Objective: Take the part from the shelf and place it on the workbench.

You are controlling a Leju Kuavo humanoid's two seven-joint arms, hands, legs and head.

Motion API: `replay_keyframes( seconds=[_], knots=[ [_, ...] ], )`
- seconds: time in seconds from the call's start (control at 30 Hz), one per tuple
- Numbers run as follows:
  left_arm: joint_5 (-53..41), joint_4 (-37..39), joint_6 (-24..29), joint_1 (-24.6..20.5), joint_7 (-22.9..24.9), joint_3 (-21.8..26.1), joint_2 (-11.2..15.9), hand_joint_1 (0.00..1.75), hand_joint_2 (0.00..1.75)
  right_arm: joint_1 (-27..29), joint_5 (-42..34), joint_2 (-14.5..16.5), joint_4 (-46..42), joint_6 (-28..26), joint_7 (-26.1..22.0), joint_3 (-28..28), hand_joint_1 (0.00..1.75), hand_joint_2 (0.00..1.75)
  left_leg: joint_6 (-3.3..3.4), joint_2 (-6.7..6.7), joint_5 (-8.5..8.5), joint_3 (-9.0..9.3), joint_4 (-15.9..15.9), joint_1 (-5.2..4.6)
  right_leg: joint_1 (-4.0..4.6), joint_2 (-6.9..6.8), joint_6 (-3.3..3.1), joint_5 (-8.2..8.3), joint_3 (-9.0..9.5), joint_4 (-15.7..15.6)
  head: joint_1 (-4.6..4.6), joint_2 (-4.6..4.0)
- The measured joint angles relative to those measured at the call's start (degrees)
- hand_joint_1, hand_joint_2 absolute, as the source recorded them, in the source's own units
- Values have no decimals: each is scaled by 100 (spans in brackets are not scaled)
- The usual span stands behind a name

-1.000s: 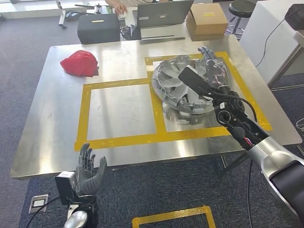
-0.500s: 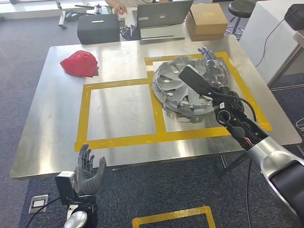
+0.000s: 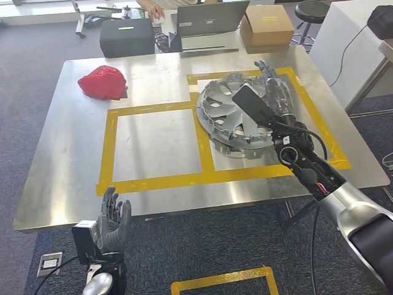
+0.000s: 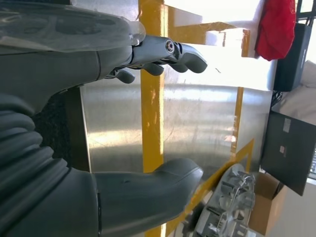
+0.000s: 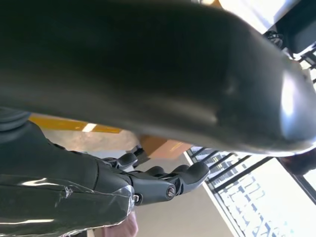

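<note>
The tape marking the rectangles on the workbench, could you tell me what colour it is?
Yellow tape, clearest in the head view.

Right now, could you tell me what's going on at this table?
The robot has set a silver hubcap on the steel table, where it lies across the yellow tape of the right-hand marked box. Its right hand is stretched out flat over the hubcap's far right side; whether it touches the hubcap is hard to tell. Its left hand is raised, open and empty, at the near edge. A red cloth lies at the far left.
</note>
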Motion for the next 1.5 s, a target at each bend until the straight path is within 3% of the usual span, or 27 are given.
replay_keyframes(
  seconds=[0.33,1.1,1.37,1.43,1.5],
  knots=[
    [14,0,244,-33,189,0,13,0,0,71,-79,34,-528,83,-54,-24,0,0,0,1,0,1,-1,0,0,0,0,0,2,0,-4,0],
    [-195,32,422,-146,284,0,16,0,0,113,-165,109,-552,116,-258,-31,0,0,1,1,-2,2,1,-1,-1,1,0,0,2,-2,-5,1],
    [-192,63,409,-155,284,0,12,0,0,180,-165,115,-561,116,-256,-41,0,0,83,9,-31,23,-1,-33,-33,7,50,-12,26,-31,-33,1],
    [-191,63,409,-160,281,0,3,0,0,189,-165,117,-579,118,-256,-58,0,0,118,28,0,95,-98,4,-36,9,76,-138,-36,147,-14,1],
    [-190,63,411,-159,279,0,-2,0,0,198,-165,118,-593,125,-243,-72,0,0,135,46,13,152,-153,23,-30,8,86,-464,-332,805,50,0]
  ],
)
